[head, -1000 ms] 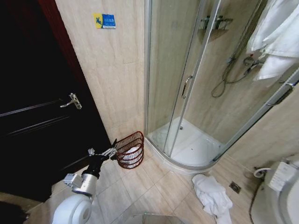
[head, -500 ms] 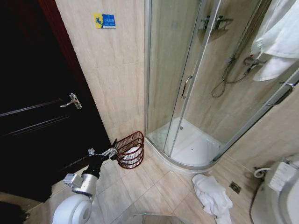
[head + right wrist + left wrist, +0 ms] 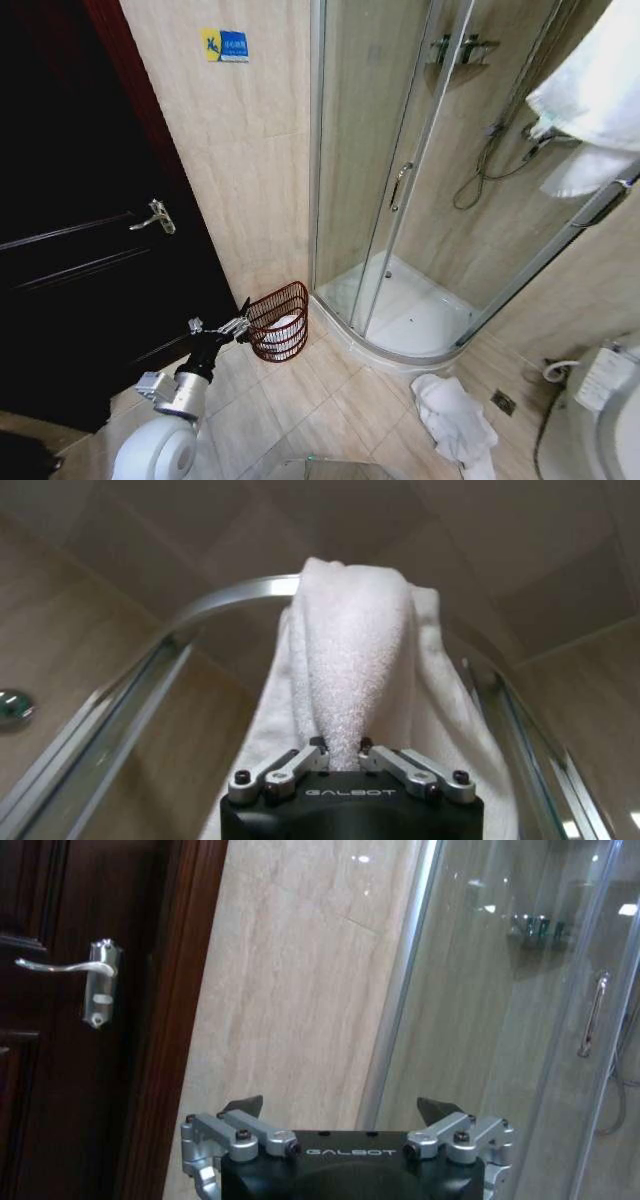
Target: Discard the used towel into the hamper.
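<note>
Right gripper (image 3: 338, 751) was clamped on the white towel (image 3: 352, 675), draped over the shower rail (image 3: 225, 596). Left gripper (image 3: 236, 325), spread and empty, sat just beside the hamper (image 3: 280, 320). Risk: cloth snagging on the rail, or slipping free mid-carry.

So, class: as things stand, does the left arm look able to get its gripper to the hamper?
Probably yes. In the head view the left gripper sits open right beside the hamper's rim, with nothing between them. The right gripper is shut on a white towel and does not block it.
</note>
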You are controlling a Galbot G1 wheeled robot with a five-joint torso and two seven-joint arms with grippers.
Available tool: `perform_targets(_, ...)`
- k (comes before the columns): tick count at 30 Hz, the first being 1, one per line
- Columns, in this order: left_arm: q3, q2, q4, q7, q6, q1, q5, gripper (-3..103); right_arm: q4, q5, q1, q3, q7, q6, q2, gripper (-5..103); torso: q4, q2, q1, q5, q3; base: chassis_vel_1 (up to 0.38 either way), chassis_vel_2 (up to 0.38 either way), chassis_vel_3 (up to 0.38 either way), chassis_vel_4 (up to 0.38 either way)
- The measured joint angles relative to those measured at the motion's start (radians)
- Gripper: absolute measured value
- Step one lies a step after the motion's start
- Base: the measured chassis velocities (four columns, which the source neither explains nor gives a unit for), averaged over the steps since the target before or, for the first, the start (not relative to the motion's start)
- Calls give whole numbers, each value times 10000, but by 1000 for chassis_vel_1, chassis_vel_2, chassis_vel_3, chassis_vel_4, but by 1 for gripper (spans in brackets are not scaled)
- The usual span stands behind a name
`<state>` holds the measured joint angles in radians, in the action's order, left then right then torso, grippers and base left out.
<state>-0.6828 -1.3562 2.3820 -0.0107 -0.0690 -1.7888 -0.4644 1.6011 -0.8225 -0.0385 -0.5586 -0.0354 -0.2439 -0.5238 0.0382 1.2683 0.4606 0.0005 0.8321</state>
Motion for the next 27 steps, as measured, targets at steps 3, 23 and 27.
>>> perform_targets(3, 0, -2, 0, 0, 0, 1, 0, 100, 825, -355, 1075, -553, 189, 46, 480, 9, -2, 0, 0, -1, 0, 0, 0, 0, 0)
perform_targets(23, 0, 0, 0, 0, 0, 1, 0, 100, 4626, -86, 8480, -4958, 1166, 1363, -529, 9, 0, 0, 0, -8, 0, 0, 0, 0, 0)
perform_targets(27, 0, 0, 0, 0, 0, 2, 0, 100, 5128, 383, 10003, -5376, 975, 2030, -1420, 9, -1, -1, 0, 4, 1, 0, 0, 0, 0)
